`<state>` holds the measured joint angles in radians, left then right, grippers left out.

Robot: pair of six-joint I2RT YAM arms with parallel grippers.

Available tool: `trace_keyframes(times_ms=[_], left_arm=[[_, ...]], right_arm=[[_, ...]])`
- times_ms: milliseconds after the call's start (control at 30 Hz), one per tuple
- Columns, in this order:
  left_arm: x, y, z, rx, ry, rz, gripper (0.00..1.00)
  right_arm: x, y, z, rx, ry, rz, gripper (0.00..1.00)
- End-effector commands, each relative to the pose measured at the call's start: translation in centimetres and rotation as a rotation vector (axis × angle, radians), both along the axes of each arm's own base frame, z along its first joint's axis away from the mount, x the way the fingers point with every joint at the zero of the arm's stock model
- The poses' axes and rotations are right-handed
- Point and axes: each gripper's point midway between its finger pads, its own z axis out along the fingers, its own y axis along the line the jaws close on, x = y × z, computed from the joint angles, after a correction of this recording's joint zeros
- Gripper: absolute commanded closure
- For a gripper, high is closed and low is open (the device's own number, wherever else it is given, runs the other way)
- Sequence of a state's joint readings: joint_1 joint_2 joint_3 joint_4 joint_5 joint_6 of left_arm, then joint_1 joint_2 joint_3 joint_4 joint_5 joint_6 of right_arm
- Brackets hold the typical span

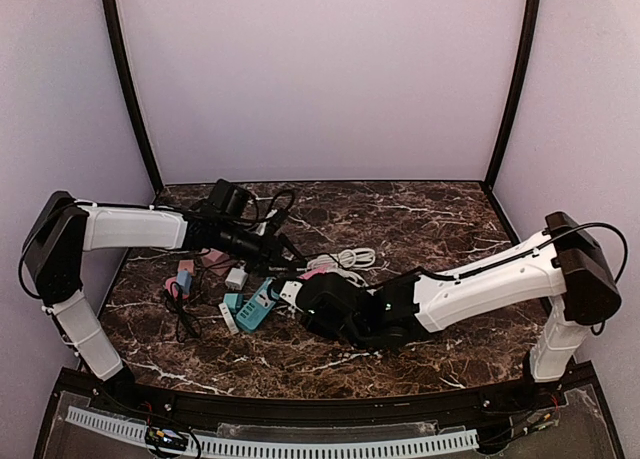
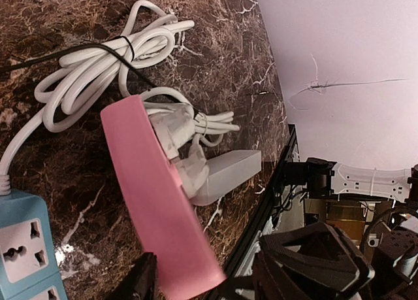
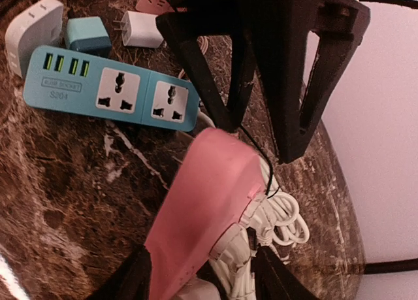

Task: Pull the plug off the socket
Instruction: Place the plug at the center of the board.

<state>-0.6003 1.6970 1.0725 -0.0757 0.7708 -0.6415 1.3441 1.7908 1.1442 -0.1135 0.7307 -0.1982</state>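
The right gripper (image 3: 199,254) sits part open short of the pink socket (image 3: 202,202), and the left gripper (image 2: 206,264) has jaws apart short of it too, so the white plug (image 2: 225,172) might just drag the loose socket along.

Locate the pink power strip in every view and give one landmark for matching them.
Top external: the pink power strip is mid-table, between the two arms' tips.
Left wrist: lower centre, running diagonally.
Right wrist: lower centre, rising toward the middle.
Shared landmark: the teal power strip, at lower left in the left wrist view and upper left in the right wrist view.
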Motion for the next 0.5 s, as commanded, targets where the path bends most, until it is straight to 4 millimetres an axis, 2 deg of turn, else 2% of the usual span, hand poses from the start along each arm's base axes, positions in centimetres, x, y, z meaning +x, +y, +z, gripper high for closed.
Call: trace_keyframes(times_ms=[0, 133, 267, 367, 467], left_arm=[[-0.8, -0.6, -0.6, -0.004, -0.011, -0.044, 0.53], [-0.9, -0.7, -1.0, 0.001, -0.004, -0.050, 0.54], [-0.9, -0.7, -0.9, 0.016, -0.024, -0.061, 0.53], [-0.7, -0.4, -0.9, 0.048, -0.055, -0.066, 0.48], [-0.3, 0.1, -1.1, 0.099, -0.095, -0.068, 0.40]], right_arm=[[-2.4, 2.4, 1.8, 0.185, 0.133, 0.050, 0.38], [-2.6, 1.6, 3.1, 0.242, 0.165, 0.020, 0.27], [-2.1, 0.0, 5.5, 0.347, 0.217, -0.036, 0.19], [-1.7, -1.3, 7.0, 0.450, 0.333, -0.051, 0.16], [-1.6, -2.1, 7.1, 0.528, 0.474, -0.037, 0.15]])
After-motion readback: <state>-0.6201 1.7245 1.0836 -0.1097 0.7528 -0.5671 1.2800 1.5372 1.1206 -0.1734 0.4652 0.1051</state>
